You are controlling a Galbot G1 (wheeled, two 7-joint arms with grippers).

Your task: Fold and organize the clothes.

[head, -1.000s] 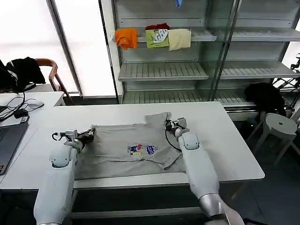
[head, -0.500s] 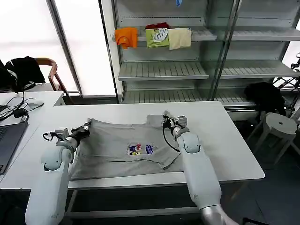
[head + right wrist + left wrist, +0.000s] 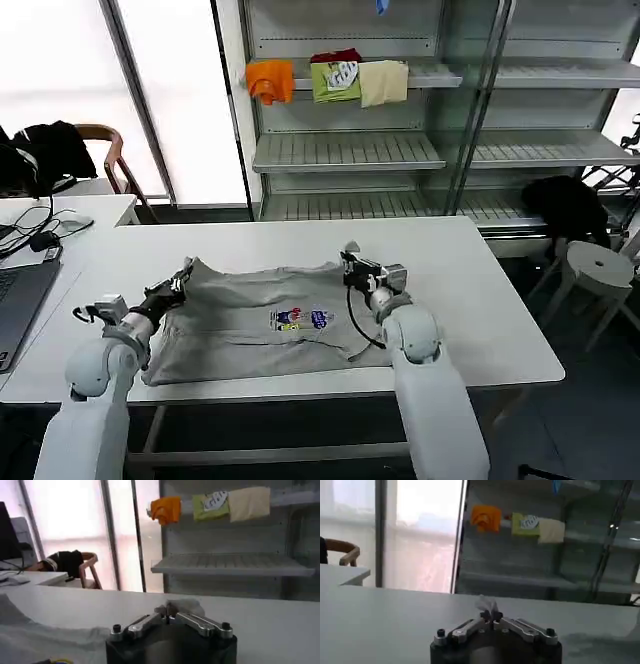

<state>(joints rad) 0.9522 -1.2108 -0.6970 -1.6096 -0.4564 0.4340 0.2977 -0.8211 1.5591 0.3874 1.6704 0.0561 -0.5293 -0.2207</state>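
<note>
Head view: grey T-shirt on white table. My left gripper pinches its far hem corner closed. My right gripper clamps the 2 o'clock sleeve.

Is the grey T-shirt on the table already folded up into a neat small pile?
No: the T-shirt lies spread open, its chest print facing up, the left gripper pinching a hem corner, the right one the far sleeve.

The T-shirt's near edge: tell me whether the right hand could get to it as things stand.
Probably not yet: the right hand is shut on the T-shirt's far sleeve. Once released, nothing blocks the edge.
</note>
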